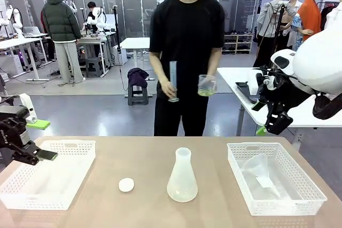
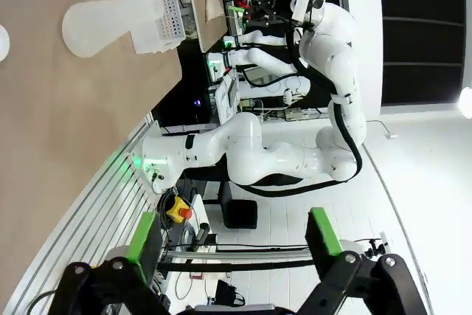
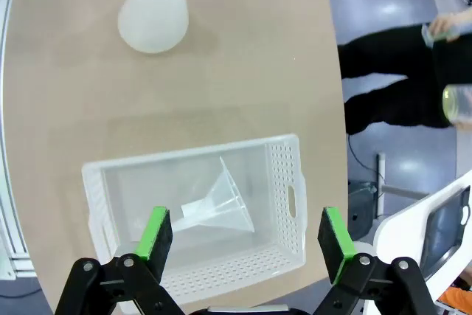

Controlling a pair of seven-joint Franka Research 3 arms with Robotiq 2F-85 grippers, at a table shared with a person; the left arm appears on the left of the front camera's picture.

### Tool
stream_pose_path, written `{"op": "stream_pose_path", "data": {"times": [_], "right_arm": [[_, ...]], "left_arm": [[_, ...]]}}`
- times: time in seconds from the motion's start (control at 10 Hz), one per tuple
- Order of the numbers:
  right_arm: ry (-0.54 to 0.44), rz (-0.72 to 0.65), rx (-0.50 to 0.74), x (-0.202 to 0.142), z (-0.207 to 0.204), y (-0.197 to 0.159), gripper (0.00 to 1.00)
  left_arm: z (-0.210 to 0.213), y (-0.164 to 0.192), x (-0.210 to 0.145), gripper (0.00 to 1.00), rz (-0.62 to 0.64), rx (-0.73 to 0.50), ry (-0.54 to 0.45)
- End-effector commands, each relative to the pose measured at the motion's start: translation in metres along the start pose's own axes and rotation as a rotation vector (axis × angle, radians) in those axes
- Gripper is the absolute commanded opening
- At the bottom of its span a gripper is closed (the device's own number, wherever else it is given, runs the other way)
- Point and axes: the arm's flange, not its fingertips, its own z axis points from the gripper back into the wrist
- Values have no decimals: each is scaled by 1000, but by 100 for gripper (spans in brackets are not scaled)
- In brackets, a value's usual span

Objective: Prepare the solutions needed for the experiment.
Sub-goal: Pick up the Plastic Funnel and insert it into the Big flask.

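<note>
Solutions (image 1: 206, 93): pale yellow trace in beaker (image 1: 207, 83), far side, level hard to read. Funnel (image 3: 221, 204): right basket (image 3: 284, 175), faint. Left gripper (image 2: 233, 235), right gripper (image 3: 245, 234): spread apart, empty.

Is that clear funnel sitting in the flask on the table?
No, the funnel lies on its side in the white basket, apart from the flask.

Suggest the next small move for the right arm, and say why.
Probably reach the open right gripper toward the clear funnel lying in the white basket ahead of its fingers: the flask stands open-mouthed, and the person holds the yellow-green liquid in a beaker, unpoured.
</note>
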Motion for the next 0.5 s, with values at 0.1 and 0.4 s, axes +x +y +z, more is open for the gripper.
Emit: {"op": "stream_pose_path", "data": {"times": [0.1, 0.4], "right_arm": [[-28, -21, -18, 5, 7, 4, 100], [-10, -12, -9, 4, 4, 1, 100]], "left_arm": [[7, 0, -3, 100, -4, -10, -2], [7, 0, -3, 100, -4, -10, -2]]}}
